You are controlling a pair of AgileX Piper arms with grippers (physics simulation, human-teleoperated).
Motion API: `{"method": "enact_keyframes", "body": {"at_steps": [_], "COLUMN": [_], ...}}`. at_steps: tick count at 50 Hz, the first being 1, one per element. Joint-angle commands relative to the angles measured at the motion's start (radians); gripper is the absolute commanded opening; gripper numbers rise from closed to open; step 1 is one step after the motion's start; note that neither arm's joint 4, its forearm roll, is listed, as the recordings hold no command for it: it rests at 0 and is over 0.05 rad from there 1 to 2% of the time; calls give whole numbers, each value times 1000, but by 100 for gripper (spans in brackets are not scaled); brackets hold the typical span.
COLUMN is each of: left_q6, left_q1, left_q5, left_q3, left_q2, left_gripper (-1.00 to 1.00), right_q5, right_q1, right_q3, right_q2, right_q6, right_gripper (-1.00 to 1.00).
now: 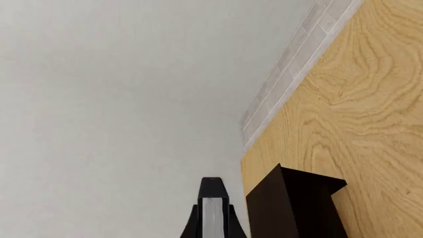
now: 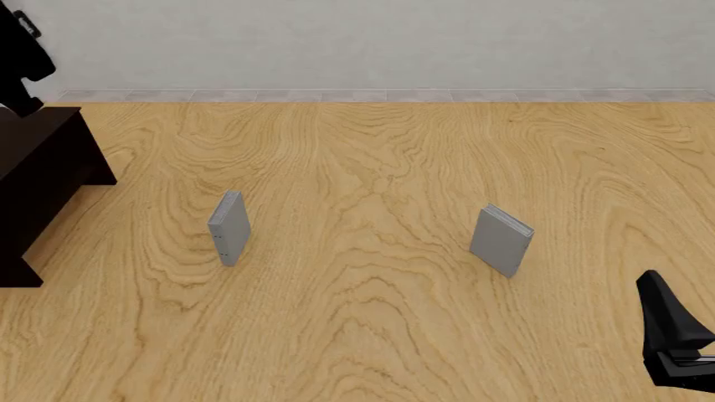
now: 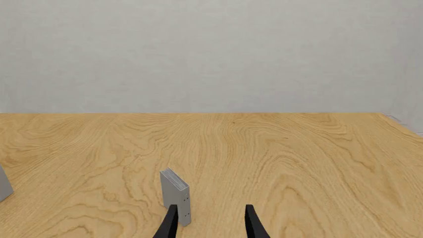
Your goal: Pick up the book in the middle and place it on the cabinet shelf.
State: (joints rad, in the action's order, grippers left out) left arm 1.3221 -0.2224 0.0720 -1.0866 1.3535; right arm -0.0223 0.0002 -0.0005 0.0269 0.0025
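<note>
In the left wrist view my left gripper (image 1: pixel 213 220) is shut on the black book (image 1: pixel 211 198), whose white page edges show between the fingers. It hangs in the air beside the top of the dark brown cabinet shelf (image 1: pixel 290 208). In the front view the left arm (image 2: pixel 23 50) is at the far top left, above the cabinet shelf (image 2: pixel 45 167); the book itself does not show clearly there. My right gripper (image 3: pixel 210 223) is open and empty, low at the front right of the table (image 2: pixel 671 335).
Two thin light-grey books stand upright on the wooden table (image 2: pixel 369 318), one at the left (image 2: pixel 229 228) and one at the right (image 2: pixel 501 240). The right one (image 3: pixel 177 196) is just ahead of my right gripper. A grey wall backs the table.
</note>
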Motion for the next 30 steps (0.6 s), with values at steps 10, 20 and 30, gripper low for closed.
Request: {"method": "enact_keyframes", "body": {"at_steps": [10,20,30], "left_q6": [41,34,22], "left_q1": [-83,-109,-142], "left_q5": [61,73,85], "left_q3": [1,7,22], "left_q2": [6,11,22], "left_gripper": [-100,-100,-100], "right_q5": [0,0,0], "right_q1": [0,0,0], "right_q3": [0,0,0], "right_q2": [0,0,0], "right_q6": [0,0,0], "right_gripper": [100,100,100]}}
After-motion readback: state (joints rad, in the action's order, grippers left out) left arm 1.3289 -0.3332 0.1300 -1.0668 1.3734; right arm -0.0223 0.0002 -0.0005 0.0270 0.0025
